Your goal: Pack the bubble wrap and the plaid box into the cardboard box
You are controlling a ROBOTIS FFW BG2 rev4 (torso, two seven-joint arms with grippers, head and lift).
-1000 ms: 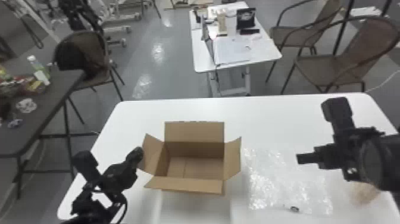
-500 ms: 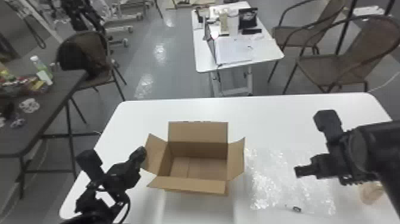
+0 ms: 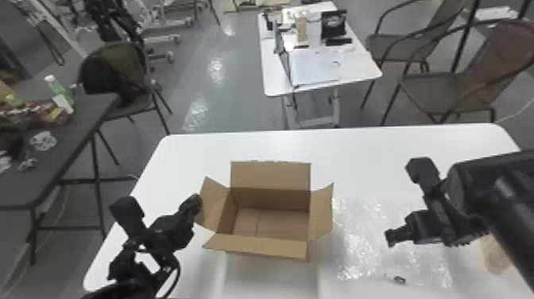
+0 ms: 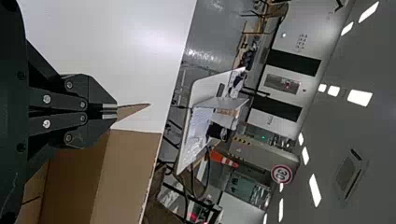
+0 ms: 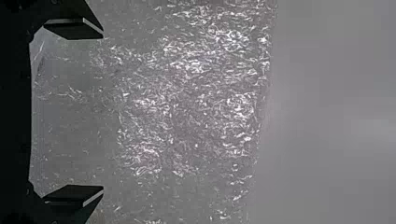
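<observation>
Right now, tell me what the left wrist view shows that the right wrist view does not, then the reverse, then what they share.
Left wrist view: the cardboard box, the left hand with fingers closed, an orange cone.
Right wrist view: the bubble wrap, the right hand with fingers spread.
Both: the white tabletop.

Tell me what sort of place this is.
Probably a robotics lab or workshop: a robot arm over a white table, with a traffic cone and a round sign in the room beyond.
</observation>
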